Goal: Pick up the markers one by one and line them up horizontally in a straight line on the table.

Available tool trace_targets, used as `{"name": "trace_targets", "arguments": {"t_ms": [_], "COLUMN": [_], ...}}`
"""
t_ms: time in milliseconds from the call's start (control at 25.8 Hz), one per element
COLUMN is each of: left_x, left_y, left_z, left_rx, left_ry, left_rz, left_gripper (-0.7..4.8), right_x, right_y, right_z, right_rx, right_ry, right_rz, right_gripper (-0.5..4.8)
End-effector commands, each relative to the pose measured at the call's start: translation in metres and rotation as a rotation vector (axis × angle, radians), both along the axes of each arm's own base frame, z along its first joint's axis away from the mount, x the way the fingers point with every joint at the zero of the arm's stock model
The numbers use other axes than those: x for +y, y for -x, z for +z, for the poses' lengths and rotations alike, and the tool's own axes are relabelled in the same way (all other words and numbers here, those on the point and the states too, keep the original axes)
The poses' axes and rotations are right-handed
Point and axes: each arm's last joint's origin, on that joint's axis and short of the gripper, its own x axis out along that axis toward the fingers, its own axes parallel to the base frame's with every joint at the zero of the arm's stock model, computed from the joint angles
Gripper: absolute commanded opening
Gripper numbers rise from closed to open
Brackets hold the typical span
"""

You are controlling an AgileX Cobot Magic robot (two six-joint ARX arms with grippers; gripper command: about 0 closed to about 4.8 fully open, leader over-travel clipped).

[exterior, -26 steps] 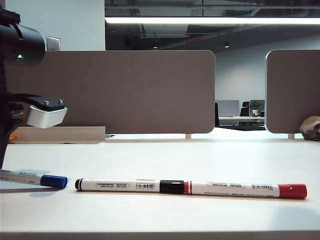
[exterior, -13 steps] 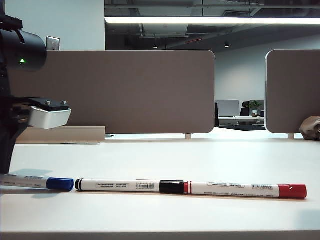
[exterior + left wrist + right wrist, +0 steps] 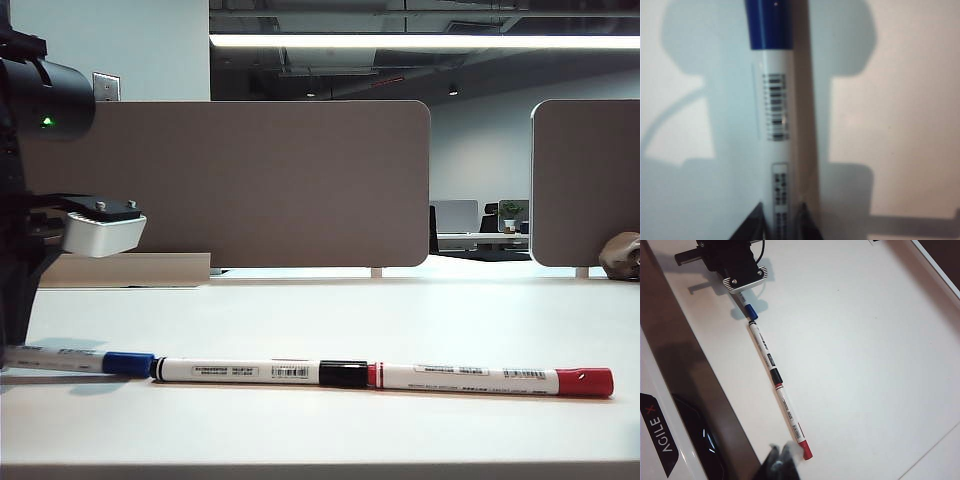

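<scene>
White table (image 3: 420,310): three markers (image 3: 350,374) in line; left hand (image 3: 782,222) straddling blue marker (image 3: 777,125), right hand (image 3: 780,462) together.

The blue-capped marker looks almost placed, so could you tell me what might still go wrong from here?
The left gripper still straddles the blue-capped marker, whose cap meets the black-capped marker. Lifting off at an angle could drag it out of line or nudge the black one. The right gripper, shut, hovers high above the table and could knock the red-capped marker if it descends.
</scene>
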Motion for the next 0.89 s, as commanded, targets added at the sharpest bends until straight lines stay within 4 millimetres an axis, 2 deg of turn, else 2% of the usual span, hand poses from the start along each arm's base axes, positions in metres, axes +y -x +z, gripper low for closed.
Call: {"name": "trace_targets", "arguments": {"t_ms": [39,77,116,890], "left_x": [-0.0007,-0.0007,-0.0007,-0.0005], "left_y": [0.0003,0.0004,0.0004,0.0007], "left_z": [0.0001,0.0001,0.0001,0.0002], "left_rx": [0.006,0.007,0.007,0.006], "left_ry": [0.027,0.027,0.027,0.023], "left_rz": [-0.008,-0.008,-0.008,-0.03], "left_gripper": [1.0,1.28,1.31,1.29], "right_x": [-0.0017,-0.0018,-0.0018,-0.0035], "right_y": [0.001,0.001,0.001,0.0019], "right_z": [0.0022,0.0022,0.0022,0.0004], "right_rx": [-0.004,-0.005,-0.004,0.019], "right_ry": [-0.017,-0.017,-0.017,-0.006], "right_rz": [0.003,0.003,0.003,-0.011], "right_gripper": [-0.01,-0.01,-0.01,-0.01]}}
